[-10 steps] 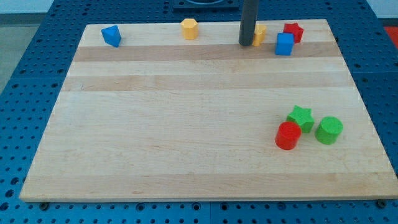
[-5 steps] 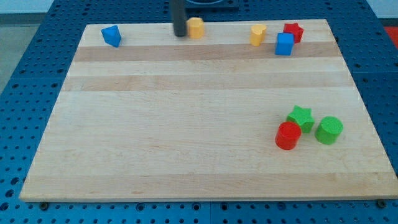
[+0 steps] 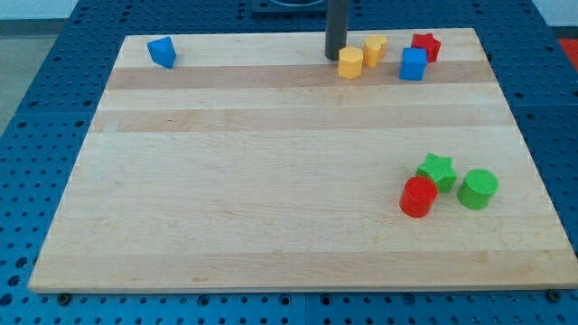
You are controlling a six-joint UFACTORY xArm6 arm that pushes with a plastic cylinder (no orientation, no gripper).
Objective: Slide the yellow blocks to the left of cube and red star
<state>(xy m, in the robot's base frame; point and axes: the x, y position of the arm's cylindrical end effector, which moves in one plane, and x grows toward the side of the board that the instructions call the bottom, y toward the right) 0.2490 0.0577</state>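
Two yellow blocks stand near the view's top. A yellow hexagonal block (image 3: 350,62) sits just left and below a second yellow block (image 3: 375,49). The blue cube (image 3: 414,64) is to their right, with the red star (image 3: 425,46) just above and right of it. My tip (image 3: 335,57) is at the left side of the yellow hexagonal block, touching or nearly touching it.
A blue triangular block (image 3: 163,51) sits at the top left of the wooden board (image 3: 271,181). At the lower right stand a green star (image 3: 437,171), a red cylinder (image 3: 418,197) and a green cylinder (image 3: 478,189), close together.
My tip went left to the yellow hexagonal block, then moved right, pushing it from the top centre-left to beside the other yellow block. The other blocks have not moved.
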